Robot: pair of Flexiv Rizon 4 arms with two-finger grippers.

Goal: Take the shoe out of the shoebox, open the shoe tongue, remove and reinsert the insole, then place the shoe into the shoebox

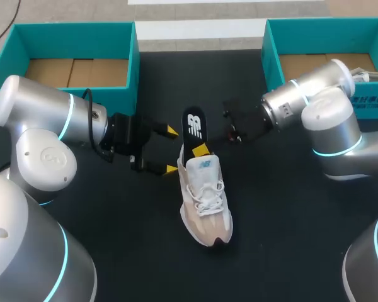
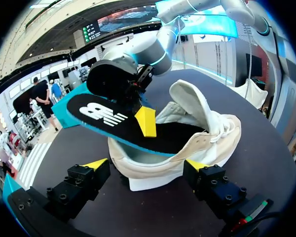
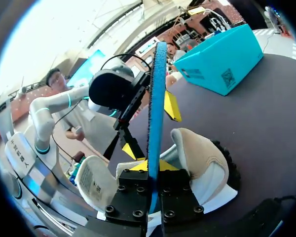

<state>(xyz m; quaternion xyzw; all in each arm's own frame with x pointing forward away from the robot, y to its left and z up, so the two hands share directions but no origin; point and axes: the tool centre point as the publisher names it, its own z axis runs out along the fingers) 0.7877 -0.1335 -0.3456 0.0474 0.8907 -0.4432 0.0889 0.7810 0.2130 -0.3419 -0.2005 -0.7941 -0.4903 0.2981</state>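
A white and beige shoe (image 1: pixel 205 201) lies on the black table with its toe toward me and its tongue pulled up. A black insole (image 1: pixel 194 124) with a blue underside sticks out of the heel opening, tilted upward. My right gripper (image 1: pixel 201 150) is shut on the insole, which runs edge-on between its fingers (image 3: pixel 153 165). My left gripper (image 1: pixel 171 150) stands open at the shoe's heel. In the left wrist view the heel (image 2: pixel 138 163) sits between its spread fingers, with the insole (image 2: pixel 103 114) above it and the shoe (image 2: pixel 207 133) ahead of it.
A teal shoebox (image 1: pixel 69 38) stands at the back left with a bare cardboard floor. A second teal shoebox (image 1: pixel 315 31) stands at the back right, behind my right arm, with something white at its right side.
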